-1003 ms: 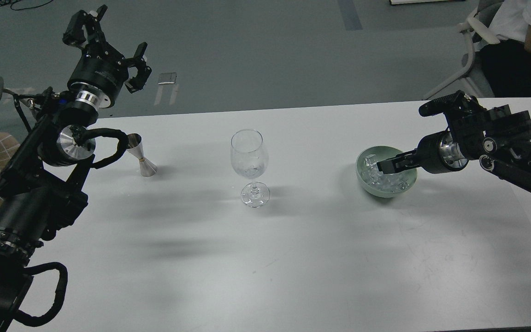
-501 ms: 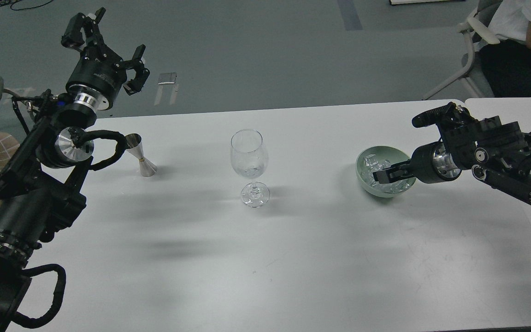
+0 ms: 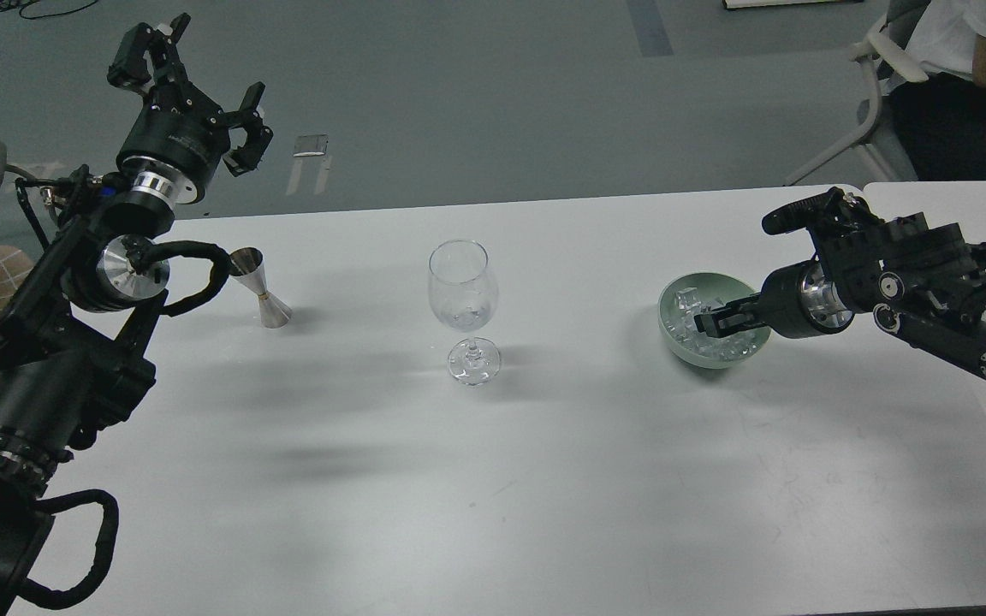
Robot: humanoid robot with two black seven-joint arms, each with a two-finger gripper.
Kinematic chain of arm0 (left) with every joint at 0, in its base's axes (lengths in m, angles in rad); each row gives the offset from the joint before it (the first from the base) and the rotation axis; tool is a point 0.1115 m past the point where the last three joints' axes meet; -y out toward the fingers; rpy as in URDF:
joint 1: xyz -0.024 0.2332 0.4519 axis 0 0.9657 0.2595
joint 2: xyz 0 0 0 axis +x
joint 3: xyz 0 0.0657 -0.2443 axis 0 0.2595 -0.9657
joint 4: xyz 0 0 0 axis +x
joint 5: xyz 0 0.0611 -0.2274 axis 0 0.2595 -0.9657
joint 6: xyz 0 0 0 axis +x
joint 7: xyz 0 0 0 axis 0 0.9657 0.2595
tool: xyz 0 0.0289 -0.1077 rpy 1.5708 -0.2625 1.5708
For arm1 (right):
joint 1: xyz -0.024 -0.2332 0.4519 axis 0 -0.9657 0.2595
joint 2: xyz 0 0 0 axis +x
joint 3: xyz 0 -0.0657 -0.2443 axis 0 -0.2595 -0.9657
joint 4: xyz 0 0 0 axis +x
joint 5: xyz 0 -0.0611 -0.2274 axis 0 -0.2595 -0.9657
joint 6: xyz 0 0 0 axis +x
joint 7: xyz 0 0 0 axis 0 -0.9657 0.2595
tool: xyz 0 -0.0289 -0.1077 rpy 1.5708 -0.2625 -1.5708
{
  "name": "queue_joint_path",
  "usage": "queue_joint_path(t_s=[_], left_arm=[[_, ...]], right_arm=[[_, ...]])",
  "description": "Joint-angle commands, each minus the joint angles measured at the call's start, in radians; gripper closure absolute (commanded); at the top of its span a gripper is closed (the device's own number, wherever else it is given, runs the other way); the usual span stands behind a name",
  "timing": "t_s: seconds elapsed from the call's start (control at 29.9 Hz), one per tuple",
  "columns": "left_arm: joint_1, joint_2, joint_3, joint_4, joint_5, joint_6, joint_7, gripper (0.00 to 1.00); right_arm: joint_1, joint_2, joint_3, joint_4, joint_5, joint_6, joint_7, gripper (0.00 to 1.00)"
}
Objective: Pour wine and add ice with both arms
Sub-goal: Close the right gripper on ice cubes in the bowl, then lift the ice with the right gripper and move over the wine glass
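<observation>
My wine glass [image 3: 461, 301] stands upright near the middle of the white worktop [image 3: 493, 479], and I place everything else from it. A shallow pool of clear wine [image 3: 464, 318] sits at the bottom of its bowl; I cannot tell whether any ice lies in there with it.

To the right of the glass, well apart from it, is a pale green bowl [image 3: 674, 338] heaped with ice [image 3: 688, 301] in clear, glassy chunks. My right tool [image 3: 703, 324] reaches in from the right, slanting steeply downward, with its tip down among the chunks inside the bowl. Its fingers look close together there, but they are dark and small against the ice, so I cannot tell whether they are pinching a piece or merely resting in the pile.

To the left of the glass, also well apart, a small metal jigger [image 3: 260, 287] stands upright on the worktop. My left tool [image 3: 189, 81] is raised high beyond and to the left of the jigger, clear of the worktop, with its fingers spread wide and nothing between them.
</observation>
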Motion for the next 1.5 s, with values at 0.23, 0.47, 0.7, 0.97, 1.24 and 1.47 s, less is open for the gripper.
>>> queue_joint_path(t_s=[0.23,0.47,0.7,0.97,1.24,1.47], left_arm=[[0.0,0.0,0.001,0.001,0.0,0.0,0.0,0.02],[0.0,0.008,0.0,0.0,0.0,0.0,0.0,0.02],[0.0,0.008,0.0,0.0,0.0,0.003,0.0,0.02],[-0.003,0.008,0.0,0.0,0.0,0.005,0.0,0.02],[0.0,0.014,-0.002,0.001,-0.001,0.003,-0.002,0.02],[-0.001,0.039,-0.003,0.003,-0.001,0.005,-0.002,0.02]], right_arm=[[0.006,-0.02,0.006,0.018,0.011,0.0,0.006,1.0],[0.008,-0.134,0.061,0.126,0.012,0.0,0.008,1.0],[0.003,-0.256,0.176,0.249,0.014,0.0,0.008,1.0],[0.003,-0.272,0.33,0.32,0.014,0.0,0.005,1.0],[0.026,-0.197,0.393,0.397,0.006,0.0,-0.003,1.0],[0.107,-0.054,0.387,0.394,0.003,0.0,-0.018,1.0]])
